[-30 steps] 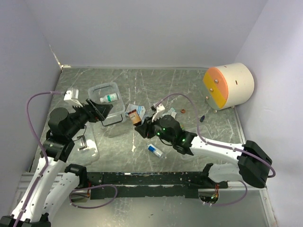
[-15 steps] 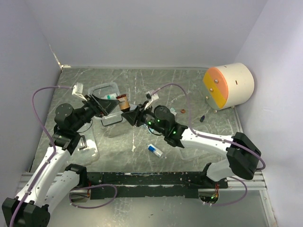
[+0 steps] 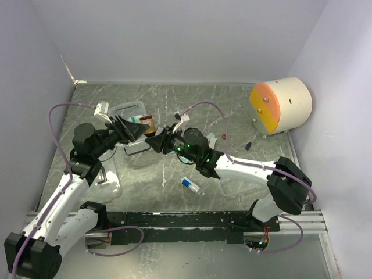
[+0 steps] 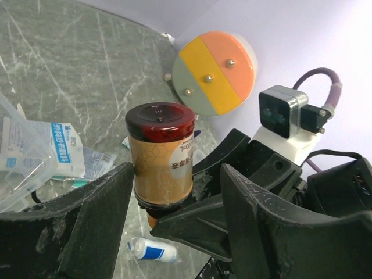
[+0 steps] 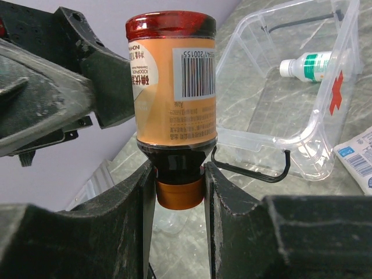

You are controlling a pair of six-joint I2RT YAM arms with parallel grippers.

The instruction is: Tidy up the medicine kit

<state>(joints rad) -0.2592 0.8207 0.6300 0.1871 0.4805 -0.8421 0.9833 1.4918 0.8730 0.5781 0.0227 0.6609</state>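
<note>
An amber bottle (image 5: 174, 87) with a dark red base and an orange cap is held roughly on its side in the air. My right gripper (image 5: 179, 168) is shut on its neck and cap. In the top view the bottle (image 3: 146, 123) is beside the medicine kit's clear box (image 3: 129, 110). My left gripper (image 4: 177, 174) is open around the bottle (image 4: 160, 157): its left finger is against the label, and a gap shows at the right finger. The box (image 5: 279, 104) holds a white bottle with a green label (image 5: 308, 65), and its black wire latch (image 5: 256, 171) hangs in front.
A clear lid (image 3: 107, 174) with a black handle lies left of the box. A small blue-labelled vial (image 3: 190, 185) lies on the table in front of the arms. White sachets (image 4: 58, 148) lie near the box. The cream-and-orange cylinder (image 3: 281, 106) stands at the far right.
My right arm has carried the bottle left and up towards the box. The left gripper has swung in to meet it, and its jaws have narrowed around the bottle.
</note>
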